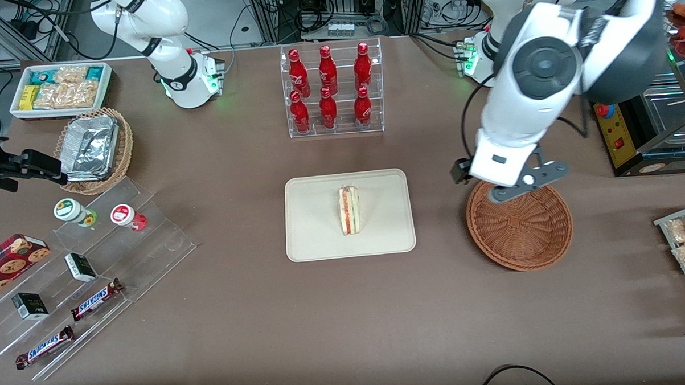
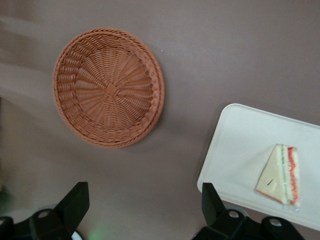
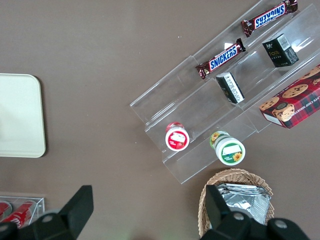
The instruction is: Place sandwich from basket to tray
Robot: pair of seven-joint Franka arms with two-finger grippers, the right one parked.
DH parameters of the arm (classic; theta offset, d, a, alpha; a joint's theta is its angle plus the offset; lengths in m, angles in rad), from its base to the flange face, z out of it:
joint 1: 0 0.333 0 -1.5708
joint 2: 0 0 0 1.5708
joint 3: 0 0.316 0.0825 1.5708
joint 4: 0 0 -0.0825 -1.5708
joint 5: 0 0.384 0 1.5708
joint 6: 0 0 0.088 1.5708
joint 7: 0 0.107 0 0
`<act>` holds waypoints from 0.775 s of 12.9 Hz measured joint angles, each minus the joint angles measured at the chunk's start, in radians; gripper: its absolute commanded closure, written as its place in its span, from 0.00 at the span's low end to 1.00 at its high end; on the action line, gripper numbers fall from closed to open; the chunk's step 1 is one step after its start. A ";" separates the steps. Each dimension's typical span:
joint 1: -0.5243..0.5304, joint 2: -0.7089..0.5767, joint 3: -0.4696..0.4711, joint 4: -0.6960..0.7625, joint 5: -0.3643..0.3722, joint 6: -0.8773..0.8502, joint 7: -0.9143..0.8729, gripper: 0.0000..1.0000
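One sandwich (image 1: 349,210) lies on the tray (image 1: 321,244), so the basket (image 1: 520,232) is empty; gripper (image 2: 145,212) hangs spread wide above the basket w/ nothing held — job looks done.

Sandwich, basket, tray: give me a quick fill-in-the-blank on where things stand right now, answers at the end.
1. The sandwich lies on the ____.
2. The basket holds ____.
3. The gripper hangs above the table with its fingers ____, gripping nothing.
4. The rack farther from the front camera than the tray holds ____ red bottles.

Missing words: tray; nothing; open; six
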 measured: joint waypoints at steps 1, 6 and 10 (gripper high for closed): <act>0.029 -0.015 0.000 -0.009 -0.018 -0.008 0.043 0.01; 0.190 -0.134 0.009 -0.107 -0.092 -0.014 0.334 0.01; 0.193 -0.193 0.121 -0.150 -0.132 -0.040 0.527 0.01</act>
